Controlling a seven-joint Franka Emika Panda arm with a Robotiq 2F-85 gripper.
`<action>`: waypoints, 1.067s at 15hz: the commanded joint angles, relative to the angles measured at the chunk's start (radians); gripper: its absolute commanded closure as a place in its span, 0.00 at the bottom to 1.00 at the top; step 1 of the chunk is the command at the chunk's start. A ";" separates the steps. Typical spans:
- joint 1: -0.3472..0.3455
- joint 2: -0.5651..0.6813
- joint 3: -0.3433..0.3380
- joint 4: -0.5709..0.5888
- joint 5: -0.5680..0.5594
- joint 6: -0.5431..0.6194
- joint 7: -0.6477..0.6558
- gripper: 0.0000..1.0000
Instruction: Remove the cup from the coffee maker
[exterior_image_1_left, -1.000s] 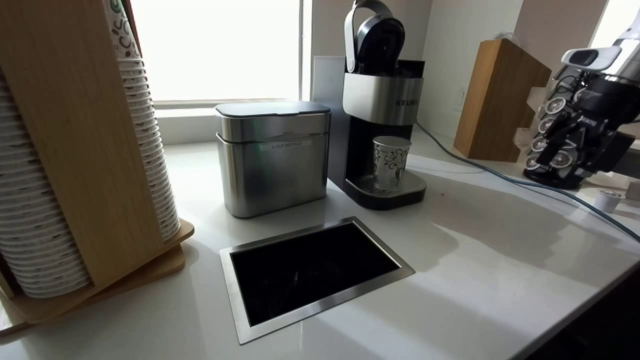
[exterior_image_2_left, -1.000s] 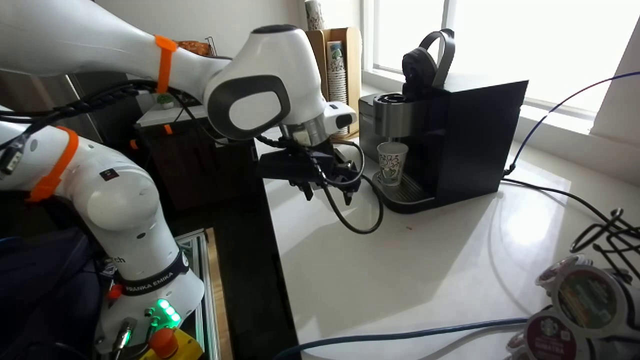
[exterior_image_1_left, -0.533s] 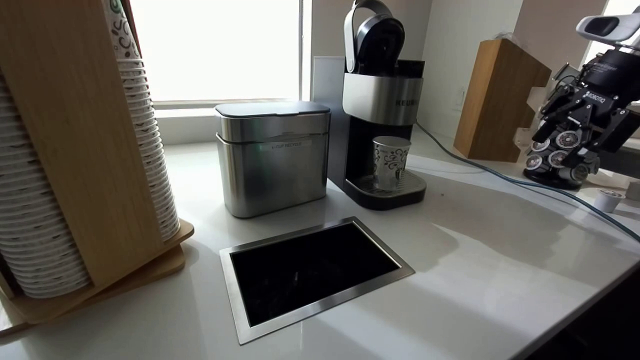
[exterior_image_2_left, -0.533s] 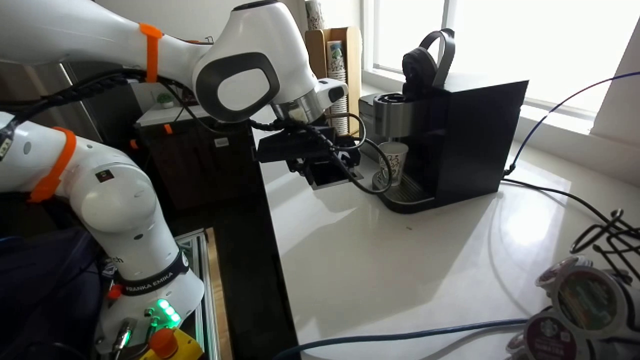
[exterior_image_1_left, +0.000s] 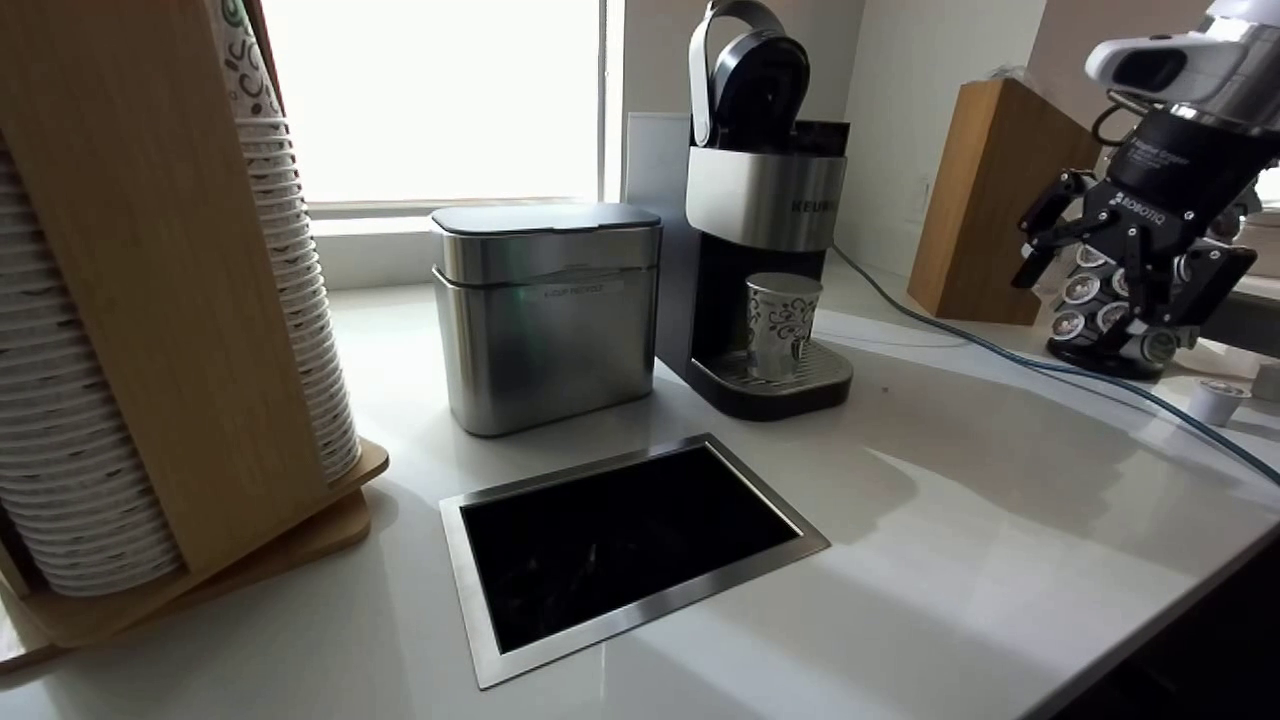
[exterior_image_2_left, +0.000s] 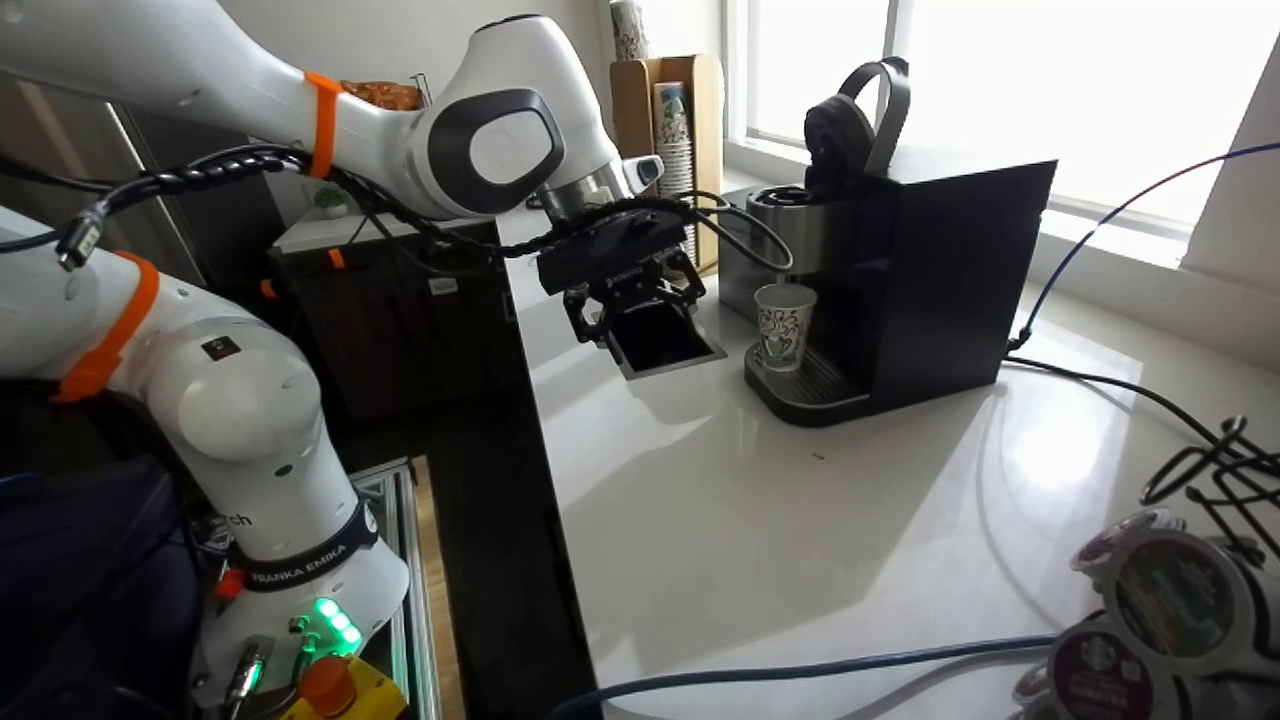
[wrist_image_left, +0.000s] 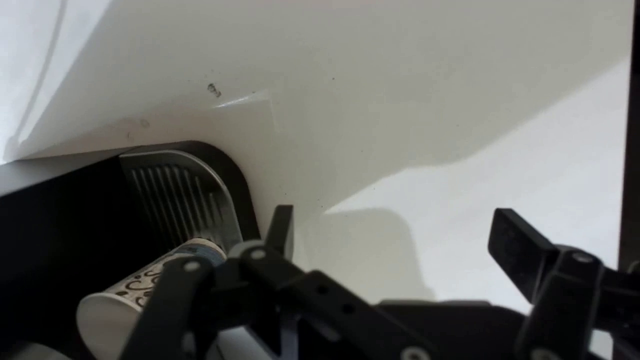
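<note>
Paper cup (exterior_image_1_left: 783, 325) (upright), in coffee maker (exterior_image_1_left: 765, 200), fingers (wrist_image_left: 520, 250) apart

Bent arm (exterior_image_2_left: 235, 400), downward-tilted end effector (wrist_image_left: 399, 235) spread wide

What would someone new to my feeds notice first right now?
Probably the coffee maker beside the steel canister, open at the top, with the patterned cup upright on its drip tray. Next, the white arm stretched over the counter, its open pincer holding nothing. Then perhaps the dark, metal-rimmed hole in the counter, in front of the canister in an exterior view.
</note>
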 joint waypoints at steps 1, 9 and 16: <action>-0.041 0.080 0.066 0.000 -0.180 0.084 0.053 0.00; -0.320 0.234 0.383 0.037 -0.389 0.360 0.282 0.00; -0.409 0.342 0.515 0.103 -0.759 0.436 0.769 0.00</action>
